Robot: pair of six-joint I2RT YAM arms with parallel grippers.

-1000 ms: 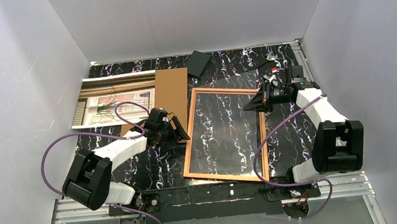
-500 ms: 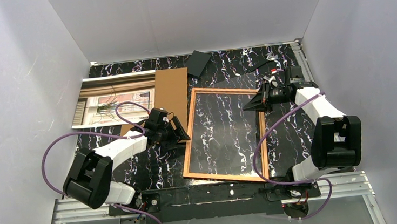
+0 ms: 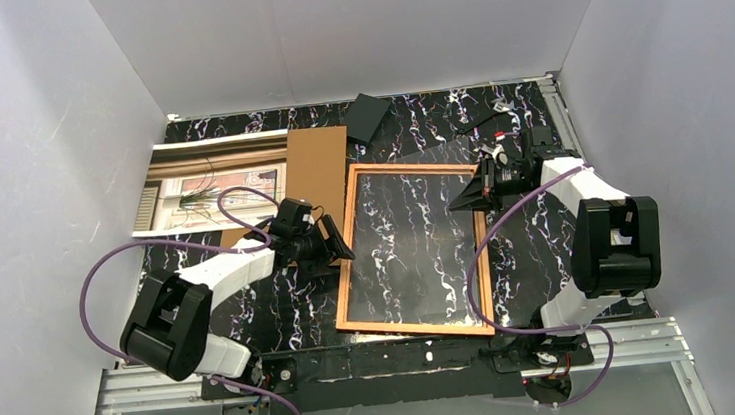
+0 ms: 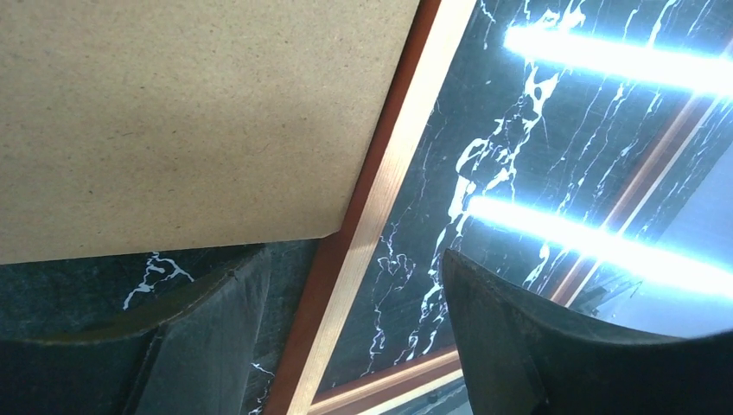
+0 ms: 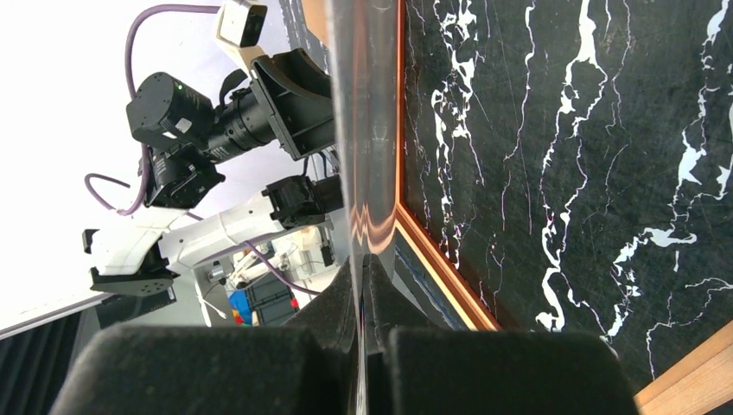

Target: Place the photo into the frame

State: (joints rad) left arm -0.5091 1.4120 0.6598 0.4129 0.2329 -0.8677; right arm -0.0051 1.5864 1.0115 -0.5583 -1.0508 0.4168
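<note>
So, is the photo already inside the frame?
No, the photo lies at the far left, partly under the brown board, outside the frame.

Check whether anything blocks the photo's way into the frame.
Yes. The brown cardboard board lies over the right end of the photo, between it and the frame. A clear sheet, pinched by the right gripper at the frame's right edge, also seems to cover the opening.

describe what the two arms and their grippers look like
The two match. The left arm and right arm have smooth white shells between chunky black joint housings, and a purple cable loops loosely along each. The left gripper and right gripper are matt black with two wedge-shaped fingers.
</note>
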